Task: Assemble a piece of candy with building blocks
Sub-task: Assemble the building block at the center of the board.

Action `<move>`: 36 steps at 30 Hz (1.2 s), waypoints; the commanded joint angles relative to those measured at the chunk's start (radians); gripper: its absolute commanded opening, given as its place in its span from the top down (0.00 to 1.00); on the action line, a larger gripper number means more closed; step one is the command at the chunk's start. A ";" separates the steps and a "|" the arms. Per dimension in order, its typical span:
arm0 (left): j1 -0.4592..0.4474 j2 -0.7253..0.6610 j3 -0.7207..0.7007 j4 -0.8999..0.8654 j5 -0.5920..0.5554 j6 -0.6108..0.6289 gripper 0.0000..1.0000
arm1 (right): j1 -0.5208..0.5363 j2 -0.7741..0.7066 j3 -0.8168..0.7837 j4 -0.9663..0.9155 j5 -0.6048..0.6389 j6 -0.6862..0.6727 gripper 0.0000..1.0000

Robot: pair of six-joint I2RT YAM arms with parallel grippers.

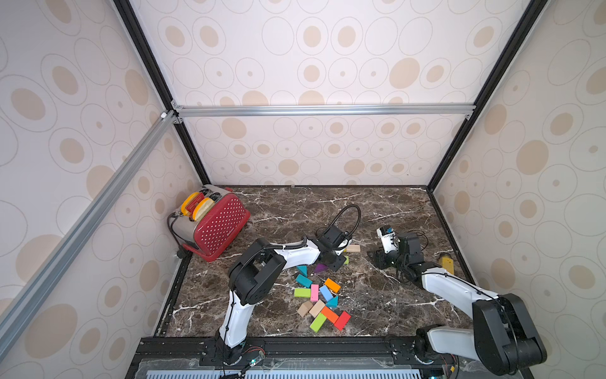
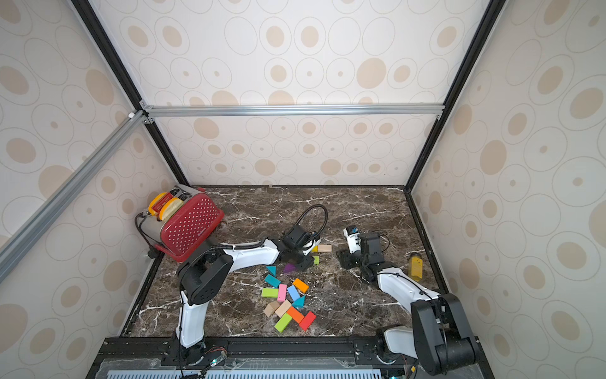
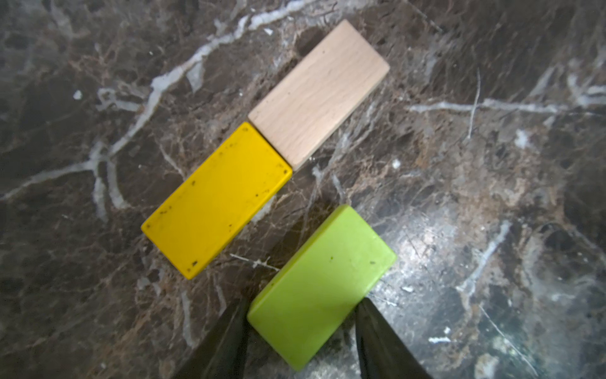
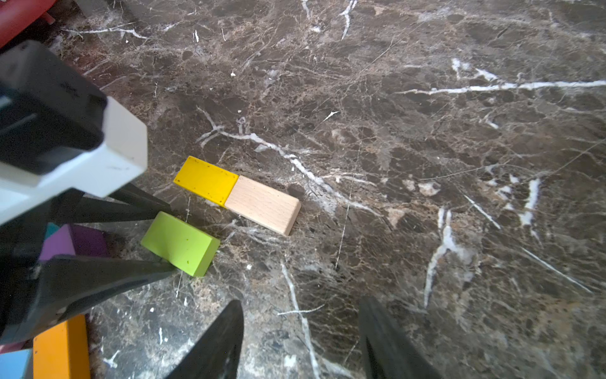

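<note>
My left gripper [image 3: 301, 315] is low over the table [image 3: 492, 197], at the bottom middle of my left wrist picture. A light green block [image 3: 323, 285] lies flat between its two black fingers [image 3: 226, 341]. The fingers sit right at the block's two long sides, but I cannot tell if they are squeezing it or have let go.

Up and to the left of it, a yellow block [image 3: 216, 200] and a plain wood block [image 3: 319, 93] lie flat in one line, end touching end. The green block is just beside the yellow one, with a thin gap of table between them.

My right gripper [image 4: 300, 341] is at the bottom of my right wrist picture. Its fingers are spread apart with only bare table between them.

In a top view, the other blocks [image 1: 319, 300] lie in a loose pile in the lower middle of the table. A purple wedge [image 1: 320, 268] sits just below my left gripper. A red toaster [image 1: 214, 224] stands at the upper left of the table.
</note>
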 commanded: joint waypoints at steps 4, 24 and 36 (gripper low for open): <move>0.002 0.040 -0.020 -0.005 -0.035 -0.034 0.48 | -0.003 0.013 0.012 -0.014 -0.009 0.002 0.40; 0.045 0.010 -0.028 -0.055 -0.052 0.078 0.47 | -0.003 0.022 0.014 -0.014 -0.014 0.001 0.40; 0.046 0.019 -0.022 -0.014 -0.025 0.037 0.47 | -0.003 0.026 0.014 -0.014 -0.020 0.002 0.40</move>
